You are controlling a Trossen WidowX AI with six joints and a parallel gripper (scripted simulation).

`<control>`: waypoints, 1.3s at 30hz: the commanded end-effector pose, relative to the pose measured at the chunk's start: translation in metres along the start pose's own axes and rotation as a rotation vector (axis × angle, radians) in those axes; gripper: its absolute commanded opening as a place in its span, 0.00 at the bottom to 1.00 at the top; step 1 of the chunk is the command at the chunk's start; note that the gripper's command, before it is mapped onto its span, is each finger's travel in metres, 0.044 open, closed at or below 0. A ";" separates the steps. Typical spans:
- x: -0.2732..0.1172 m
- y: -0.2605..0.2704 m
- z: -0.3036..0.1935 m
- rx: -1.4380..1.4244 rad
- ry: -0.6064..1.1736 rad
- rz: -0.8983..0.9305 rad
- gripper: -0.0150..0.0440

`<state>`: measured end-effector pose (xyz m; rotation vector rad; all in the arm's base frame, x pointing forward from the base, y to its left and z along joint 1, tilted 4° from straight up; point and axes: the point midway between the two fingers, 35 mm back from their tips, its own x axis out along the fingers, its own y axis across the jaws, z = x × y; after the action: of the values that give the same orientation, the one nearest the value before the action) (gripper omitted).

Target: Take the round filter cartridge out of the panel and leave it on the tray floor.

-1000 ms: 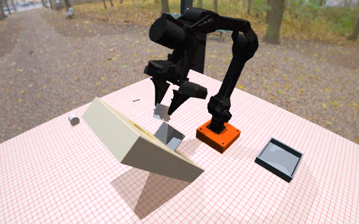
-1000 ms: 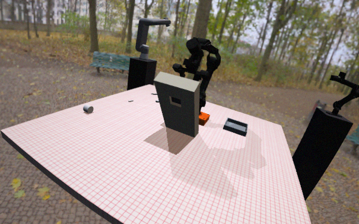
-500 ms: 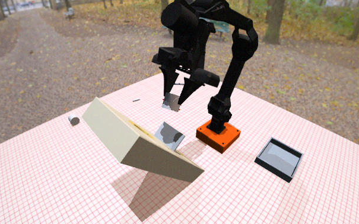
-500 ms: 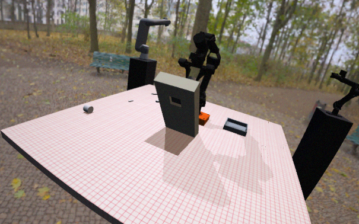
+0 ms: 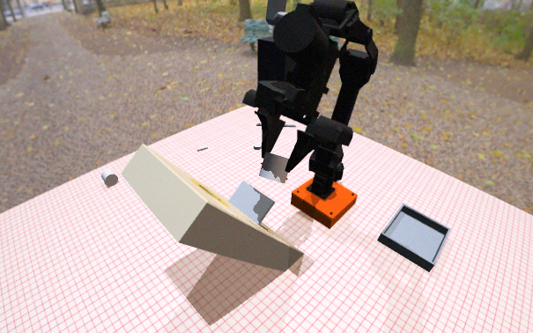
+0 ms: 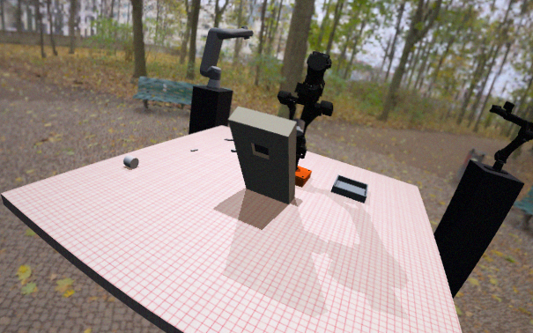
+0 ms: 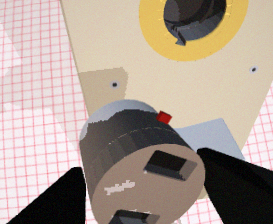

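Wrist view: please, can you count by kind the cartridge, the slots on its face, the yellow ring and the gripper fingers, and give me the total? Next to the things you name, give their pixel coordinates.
Filter cartridge (image 5: 274,168) (image 6: 299,128) (image 7: 137,175): 1
Slots (image 7: 168,164): 2
Yellow ring (image 5: 200,185) (image 7: 151,30): 1
Gripper fingers (image 5: 271,134): 2
Total: 6
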<state>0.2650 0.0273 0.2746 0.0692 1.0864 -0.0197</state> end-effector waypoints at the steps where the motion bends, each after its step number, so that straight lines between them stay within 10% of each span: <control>1: 0.002 0.012 -0.001 0.003 -0.005 -0.003 0.25; 39: -0.029 0.167 -0.097 -0.843 -0.002 0.501 0.25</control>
<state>0.1862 0.1907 0.2635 -0.3847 0.9970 0.8097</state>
